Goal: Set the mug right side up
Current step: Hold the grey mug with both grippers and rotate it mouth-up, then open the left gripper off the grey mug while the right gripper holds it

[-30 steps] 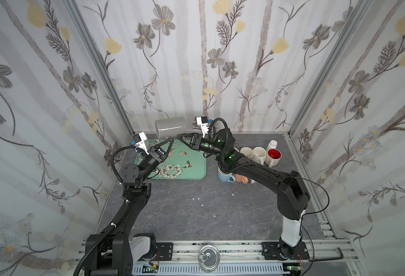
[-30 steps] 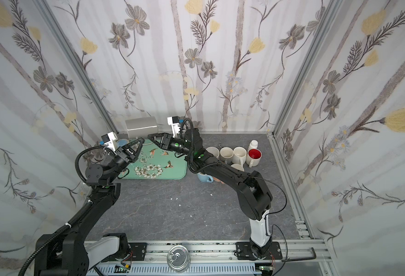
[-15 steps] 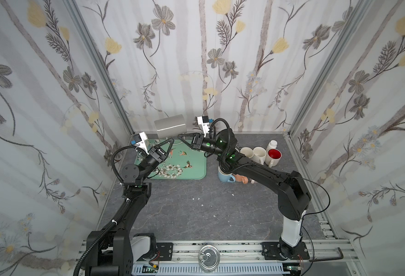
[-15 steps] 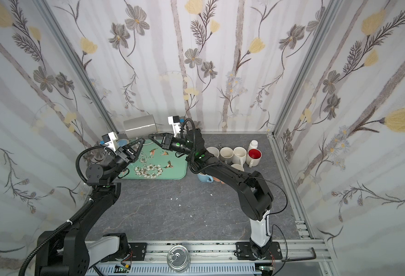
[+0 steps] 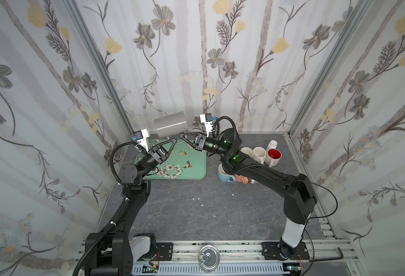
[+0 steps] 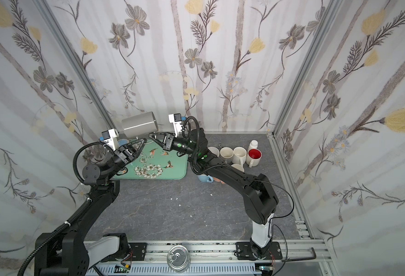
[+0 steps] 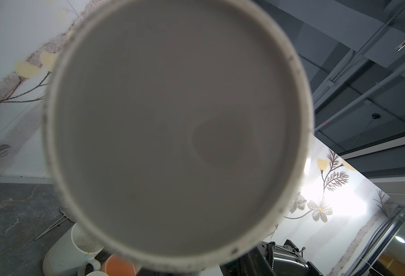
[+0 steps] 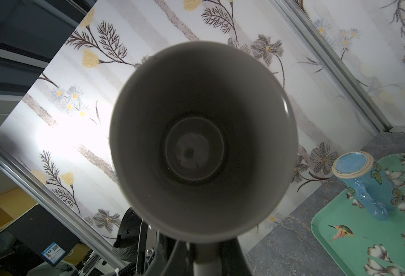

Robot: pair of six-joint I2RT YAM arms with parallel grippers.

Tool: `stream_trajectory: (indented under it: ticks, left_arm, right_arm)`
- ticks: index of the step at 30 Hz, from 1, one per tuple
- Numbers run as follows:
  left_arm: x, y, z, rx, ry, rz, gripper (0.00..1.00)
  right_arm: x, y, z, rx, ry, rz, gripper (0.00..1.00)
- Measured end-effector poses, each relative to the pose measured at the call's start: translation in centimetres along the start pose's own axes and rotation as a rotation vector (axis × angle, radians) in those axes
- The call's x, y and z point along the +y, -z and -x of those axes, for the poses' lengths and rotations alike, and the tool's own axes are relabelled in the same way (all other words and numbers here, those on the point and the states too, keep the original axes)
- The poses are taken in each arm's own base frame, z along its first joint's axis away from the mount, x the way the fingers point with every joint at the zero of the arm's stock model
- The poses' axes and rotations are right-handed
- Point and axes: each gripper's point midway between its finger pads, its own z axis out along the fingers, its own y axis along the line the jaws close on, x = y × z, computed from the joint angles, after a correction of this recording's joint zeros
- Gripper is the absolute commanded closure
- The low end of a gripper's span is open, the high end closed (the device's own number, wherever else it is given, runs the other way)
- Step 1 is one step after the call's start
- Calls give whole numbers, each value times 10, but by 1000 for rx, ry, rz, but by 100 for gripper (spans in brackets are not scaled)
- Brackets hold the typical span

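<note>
grey mug point(image 5: 171, 124) sideways, airborne; r end effector point(image 5: 181, 137) clamped on it (l end effector point(image 5: 173, 141): can't tell).

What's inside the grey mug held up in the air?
Nothing shows inside the grey mug: the right wrist view looks down its mouth to a bare bottom. In both top views its own wall hides the inside.

Grey mug point(image 8: 196, 95) mouth toward right wrist camera

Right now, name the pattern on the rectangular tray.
Mint-green rectangular tray: white blossoms and small birds, clearest in a top view.
</note>
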Motion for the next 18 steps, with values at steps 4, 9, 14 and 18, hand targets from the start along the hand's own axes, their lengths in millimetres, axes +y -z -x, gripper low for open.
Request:
stream_trajectory:
  ticks: [4, 9, 14, 18]
  left_arm:
    - [-2, 0, -1, 3, -8, -5, 51]
    - [-4, 1, -1, 6, -26, 2, 47]
    - [-2, 1, -3, 17, -33, 21, 46]
    - [3, 2, -6, 31, -36, 47, 46]
  right_arm:
    - [5, 5, 3, -15, 34, -9, 100]
    - [11, 13, 10, -49, 88, -35, 100]
    - [15, 20, 18, -71, 136, -74, 100]
    - [10, 26, 17, -78, 155, -118, 100]
